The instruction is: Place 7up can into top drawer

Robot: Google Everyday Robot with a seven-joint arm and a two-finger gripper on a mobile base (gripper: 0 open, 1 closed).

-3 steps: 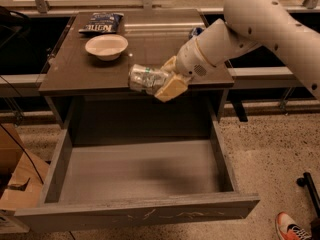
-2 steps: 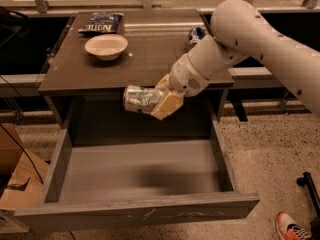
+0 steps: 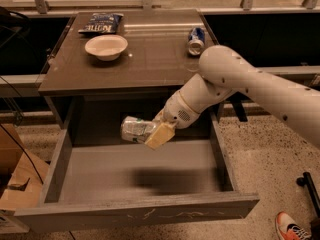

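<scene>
Camera view is showing the gripper point(image 3: 151, 133) hanging above the open top drawer point(image 3: 150, 211), its 2 fingers point(image 3: 161, 135) clamping the 7up can point(image 3: 134, 129), which is lying on its side in the air over the drawer's back half, clear of its bottom. On the table point(image 3: 150, 69) behind, 1 white bowl point(image 3: 106, 46), 1 blue-and-silver can point(image 3: 196, 40) and 1 dark chip bag point(image 3: 101, 22) are sitting apart.

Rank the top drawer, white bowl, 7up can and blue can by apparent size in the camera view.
Largest first:
top drawer
white bowl
7up can, in the gripper above the drawer; nearer the camera, so unsure
blue can
</scene>
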